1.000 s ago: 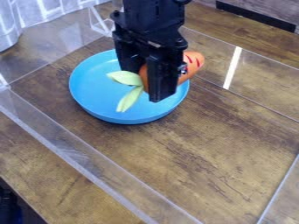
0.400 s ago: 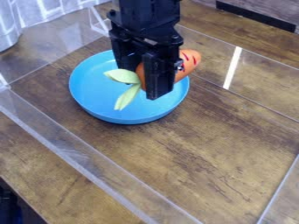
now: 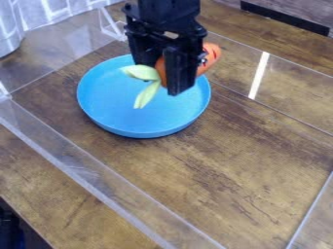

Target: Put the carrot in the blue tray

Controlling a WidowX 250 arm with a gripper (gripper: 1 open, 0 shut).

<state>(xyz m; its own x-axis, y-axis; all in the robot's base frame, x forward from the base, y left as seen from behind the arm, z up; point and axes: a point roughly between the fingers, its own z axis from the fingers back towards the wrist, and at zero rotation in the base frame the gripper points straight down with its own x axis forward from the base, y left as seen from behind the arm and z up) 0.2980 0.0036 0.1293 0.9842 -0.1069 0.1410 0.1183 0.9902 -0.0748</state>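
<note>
The round blue tray point(image 3: 124, 112) sits on the wooden table left of centre. Above its far right part hangs my black gripper point(image 3: 169, 80), shut on the carrot point(image 3: 207, 55). Only a bit of the carrot's orange body shows to the right of the fingers. Its pale yellow-green leaves point(image 3: 146, 92) stick out to the left and hang down over the tray. The carrot is held off the tray's floor.
A clear acrylic wall point(image 3: 78, 165) runs along the table's front and left side. Bright light reflections streak the wood at the right point(image 3: 258, 76). A dark object sits at the far right corner point(image 3: 293, 12).
The gripper with the carrot has risen and shifted slightly toward the back. The leaves now hang higher over the tray. The grip stays shut.
</note>
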